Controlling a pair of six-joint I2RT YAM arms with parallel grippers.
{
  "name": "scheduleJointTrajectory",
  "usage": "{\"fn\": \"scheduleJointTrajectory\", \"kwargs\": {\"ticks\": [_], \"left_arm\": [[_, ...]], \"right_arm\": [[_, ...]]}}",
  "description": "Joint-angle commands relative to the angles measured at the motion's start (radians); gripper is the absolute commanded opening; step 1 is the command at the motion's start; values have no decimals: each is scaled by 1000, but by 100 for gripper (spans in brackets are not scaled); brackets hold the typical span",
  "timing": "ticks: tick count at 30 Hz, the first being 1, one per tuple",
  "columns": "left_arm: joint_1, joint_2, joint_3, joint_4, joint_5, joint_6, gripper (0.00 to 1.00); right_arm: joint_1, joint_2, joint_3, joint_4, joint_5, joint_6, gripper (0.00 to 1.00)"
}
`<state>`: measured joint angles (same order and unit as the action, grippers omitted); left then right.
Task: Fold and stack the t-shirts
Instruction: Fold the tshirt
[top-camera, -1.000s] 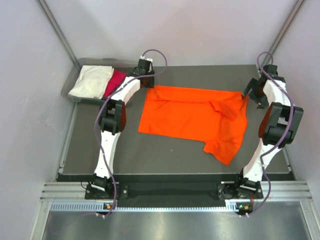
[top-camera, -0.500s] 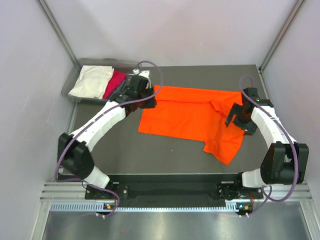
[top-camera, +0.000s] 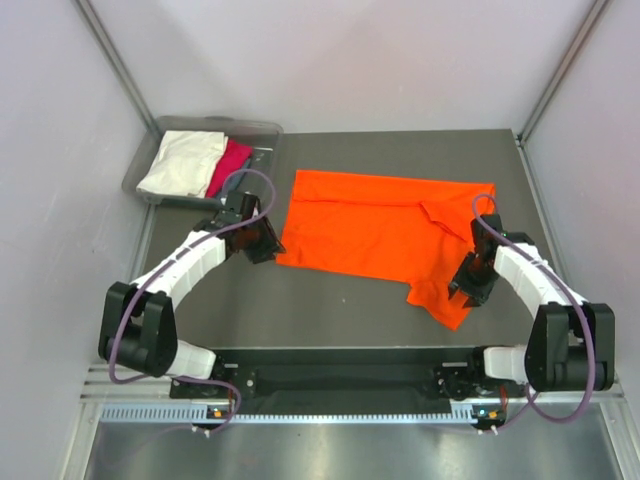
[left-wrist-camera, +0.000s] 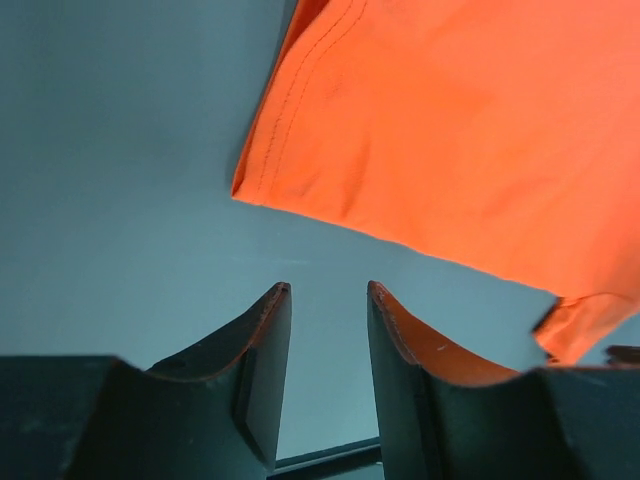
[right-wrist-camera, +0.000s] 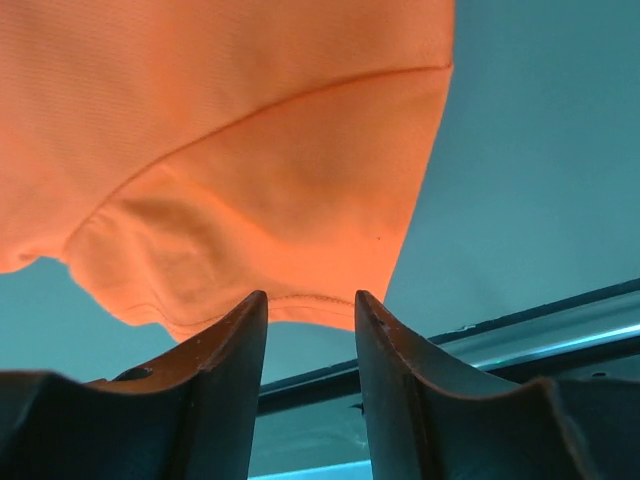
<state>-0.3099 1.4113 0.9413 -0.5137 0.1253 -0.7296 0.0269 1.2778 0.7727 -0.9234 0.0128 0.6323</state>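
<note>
While the orange t-shirt (top-camera: 370, 225) lies partly folded on the counter (top-camera: 340, 300), much where it was, both arms have moved. A second ago they were up at the far edge of the shirt. Now they have come back to its near edge.

The left gripper (top-camera: 268, 246) sits just beside the shirt's near left corner. From its own camera, that corner is a little way ahead of the left gripper and not touching it. Its fingers (left-wrist-camera: 262, 330) are apart and hold nothing.

The right gripper (top-camera: 468, 290) is at the shirt's nearest tip, on the right side. Seen from its wrist, the hem lies right in front of the right gripper, maybe just touching it. Its fingers (right-wrist-camera: 238, 330) are apart too, and no cloth is pinched between them.

So I think the arms let go of the far edge and are getting ready to grab the near edge, one at each end. The next step is likely to pinch those two spots and lift them over to make a fold. The shirt is folded only at its far side so far.

Far ahead of the left gripper, a cream-white t-shirt (top-camera: 183, 162) and a pink t-shirt (top-camera: 229, 165) wait in the grey bin (top-camera: 262, 135).
</note>
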Motion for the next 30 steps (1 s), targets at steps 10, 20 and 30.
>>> {"fn": "scheduleJointTrajectory", "kwargs": {"ticks": [10, 20, 30], "left_arm": [[25, 112, -18, 52, 11, -111, 45], [25, 98, -52, 40, -69, -93, 43], [23, 37, -96, 52, -90, -64, 44]], "right_arm": [[-133, -9, -107, 57, -44, -5, 48], [-147, -11, -202, 165, -40, 33, 46], [-147, -80, -225, 221, 4, 69, 19]]}}
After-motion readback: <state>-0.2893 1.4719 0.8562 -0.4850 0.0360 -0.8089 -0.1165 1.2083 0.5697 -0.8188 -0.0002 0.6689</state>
